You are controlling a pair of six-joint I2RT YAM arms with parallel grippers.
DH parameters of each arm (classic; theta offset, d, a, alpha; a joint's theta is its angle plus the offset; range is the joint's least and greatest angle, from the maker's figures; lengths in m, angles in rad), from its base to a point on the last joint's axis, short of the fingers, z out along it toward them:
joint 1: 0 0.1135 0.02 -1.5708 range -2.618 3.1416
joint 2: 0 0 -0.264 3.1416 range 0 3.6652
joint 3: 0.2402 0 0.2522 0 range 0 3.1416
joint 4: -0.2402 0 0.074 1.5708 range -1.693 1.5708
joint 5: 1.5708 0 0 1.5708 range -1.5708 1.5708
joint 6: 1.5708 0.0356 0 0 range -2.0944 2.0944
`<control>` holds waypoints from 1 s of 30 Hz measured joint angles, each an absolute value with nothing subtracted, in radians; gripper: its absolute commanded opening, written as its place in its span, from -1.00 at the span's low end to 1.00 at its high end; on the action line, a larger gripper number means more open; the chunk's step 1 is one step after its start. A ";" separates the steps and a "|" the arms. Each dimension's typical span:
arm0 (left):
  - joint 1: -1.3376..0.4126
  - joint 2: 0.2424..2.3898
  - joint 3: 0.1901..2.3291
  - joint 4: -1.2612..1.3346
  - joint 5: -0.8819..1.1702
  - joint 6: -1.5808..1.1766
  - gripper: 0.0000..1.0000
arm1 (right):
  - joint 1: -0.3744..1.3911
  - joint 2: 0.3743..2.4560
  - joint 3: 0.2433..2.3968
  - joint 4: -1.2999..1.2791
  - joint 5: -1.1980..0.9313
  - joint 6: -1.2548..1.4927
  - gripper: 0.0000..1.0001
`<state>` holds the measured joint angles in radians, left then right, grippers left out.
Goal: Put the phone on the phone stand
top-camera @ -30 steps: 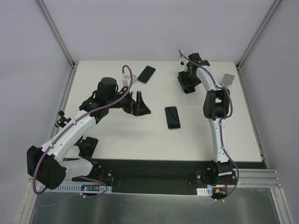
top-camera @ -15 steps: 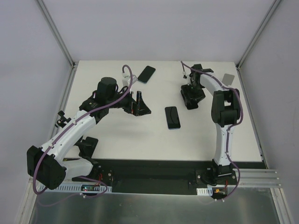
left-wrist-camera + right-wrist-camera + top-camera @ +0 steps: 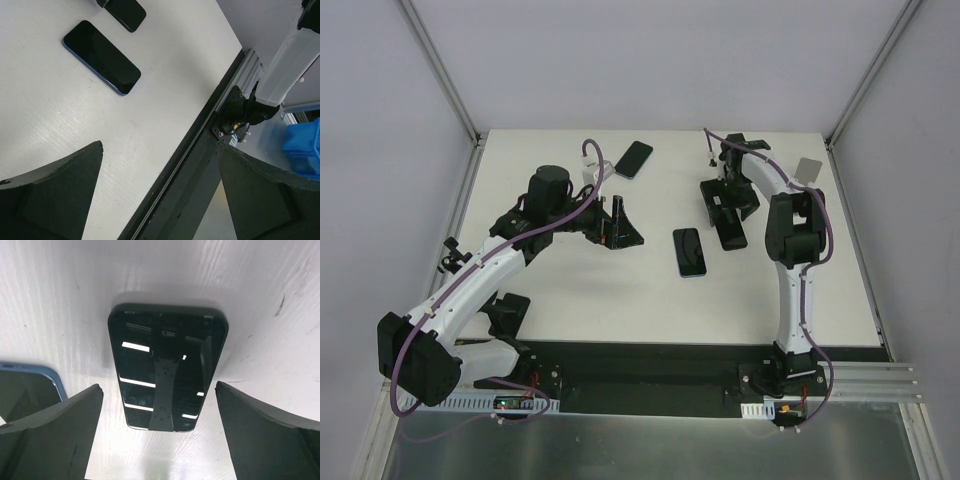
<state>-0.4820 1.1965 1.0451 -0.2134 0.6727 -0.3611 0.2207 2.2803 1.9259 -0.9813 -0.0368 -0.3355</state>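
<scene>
**Black phone flat on table, both grippers spread wide**

Top cam: I see the right gripper (image 3: 725,208) over the far-centre part of the table (image 3: 570,290), fingers apart. The black phone (image 3: 732,234) lies flat just at its near side. A blue-edged phone (image 3: 689,251) lies just left of that one, not touching. A third phone (image 3: 634,159) sits near the far edge. There's a small grey piece (image 3: 808,168) in the far right corner; can't tell if that's the stand. The left gripper (image 3: 620,228) hangs left of centre, holding nothing.

Left wrist cam: fingers (image 3: 55,195) spread wide, nothing btwn them. Blue-edged phone (image 3: 101,56) is face up ahead, w/ the right arm's base (image 3: 240,112) past the table rim.

Right wrist cam: fingers (image 3: 50,440) wide apart, black phone (image 3: 167,367) screen up on the table btwn them, not pinched. Corner of the blue-edged phone shows at left
</scene>
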 measured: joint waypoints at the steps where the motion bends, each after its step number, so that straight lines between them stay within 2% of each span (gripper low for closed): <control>1: -0.482 1.196 1.045 -0.213 0.673 -0.361 0.88 | 0.221 2.300 1.957 -0.995 -0.035 -0.333 0.93; 7: -0.482 1.196 1.045 -0.213 0.673 -0.361 0.88 | 0.221 2.410 2.101 -1.091 0.011 -0.333 0.99; 10: -0.482 1.196 1.045 -0.213 0.673 -0.361 0.88 | 0.221 2.416 2.112 -1.107 0.010 -0.332 0.86; 21: -0.482 1.196 1.045 -0.206 0.673 -0.361 0.89 | 0.221 2.417 2.111 -1.140 -0.004 -0.330 0.79; 30: -0.482 1.196 1.045 -0.206 0.673 -0.361 0.88 | 0.244 2.476 2.195 -1.243 0.044 -0.324 0.76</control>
